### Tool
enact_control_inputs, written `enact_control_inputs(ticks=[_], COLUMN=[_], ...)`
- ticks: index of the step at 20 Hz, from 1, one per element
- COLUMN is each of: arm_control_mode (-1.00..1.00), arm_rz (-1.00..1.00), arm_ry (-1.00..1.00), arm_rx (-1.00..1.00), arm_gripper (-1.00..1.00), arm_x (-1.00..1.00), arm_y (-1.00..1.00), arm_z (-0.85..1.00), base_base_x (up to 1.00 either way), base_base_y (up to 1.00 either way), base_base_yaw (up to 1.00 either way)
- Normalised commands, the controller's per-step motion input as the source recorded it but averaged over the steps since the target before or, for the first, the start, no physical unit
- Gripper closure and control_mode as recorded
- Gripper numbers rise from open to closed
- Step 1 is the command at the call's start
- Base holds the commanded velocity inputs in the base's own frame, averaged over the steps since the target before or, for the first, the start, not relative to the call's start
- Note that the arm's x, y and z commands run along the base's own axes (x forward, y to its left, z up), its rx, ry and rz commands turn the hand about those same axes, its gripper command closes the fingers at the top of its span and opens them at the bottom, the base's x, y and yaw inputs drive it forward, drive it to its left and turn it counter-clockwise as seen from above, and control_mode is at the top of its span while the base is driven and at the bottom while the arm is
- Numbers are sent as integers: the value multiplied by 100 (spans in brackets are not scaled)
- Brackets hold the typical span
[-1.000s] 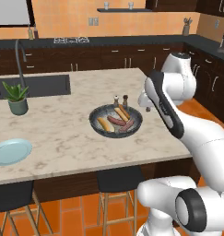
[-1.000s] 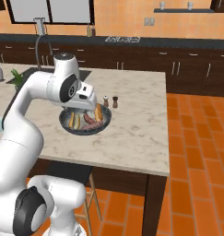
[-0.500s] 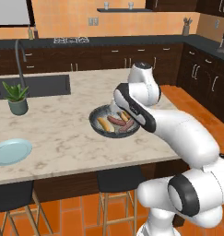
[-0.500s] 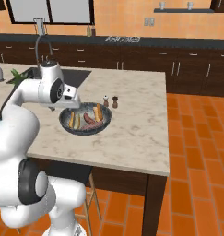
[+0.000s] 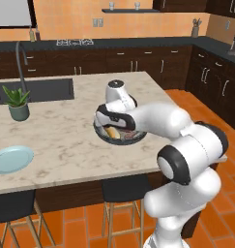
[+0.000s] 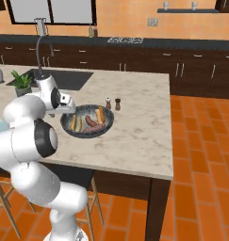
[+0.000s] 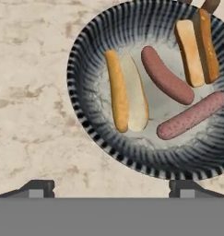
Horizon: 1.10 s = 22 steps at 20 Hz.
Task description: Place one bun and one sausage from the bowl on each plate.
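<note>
Evidently the arm is reaching over the marble worktop (image 5: 61,140) so that the gripper (image 7: 111,186) is hanging just above the near rim of the bowl (image 7: 85,115). Its two dark tips are standing wide apart at the bottom of the hand view, with nothing between them, which suits a hand that is lining up for a pick rather than carrying anything. The bowl is sitting near the middle of the worktop, and it is holding two buns and two sausages. The nearer bun (image 7: 127,92) is lying split side up and closest to the gripper, so I judge it the likeliest first pick. The second bun (image 7: 196,46) is lying at the far side of the bowl, and two sausages (image 7: 166,76) are lying between them, the paler one (image 7: 191,115) touching neither bun.

A pale blue plate (image 5: 11,159) is waiting at the left end of the worktop, well apart from the bowl and empty; its left edge is running out of the left base view. A second plate is not something I can make out. In the left base view the arm is covering much of the bowl, so its contents are hard to count there. Two small shakers (image 6: 112,103) are standing just beyond the bowl in the right base view, and a potted plant (image 5: 17,102) is standing by the sink.
</note>
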Motion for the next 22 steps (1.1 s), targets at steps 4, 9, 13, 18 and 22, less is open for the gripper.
enact_control_inputs(ticks=[4, 9, 13, 18, 22], arm_control_mode=[-100, -100, -100, -100, -100], arm_rz=[0, 0, 0, 0, 0], arm_ry=[21, 2, 0, 0, 0], arm_rx=[0, 1, 0, 0, 0], arm_gripper=[-100, -100, -100, -100, -100], arm_x=[36, 9, 7, 32, 31], arm_y=[-7, -28, -2, 7, 0], arm_z=[-17, -28, -38, -28, -30], base_base_x=[0, 0, 0, 0, 0], base_base_y=[0, 0, 0, 0, 0], base_base_yaw=[0, 0, 0, 0, 0])
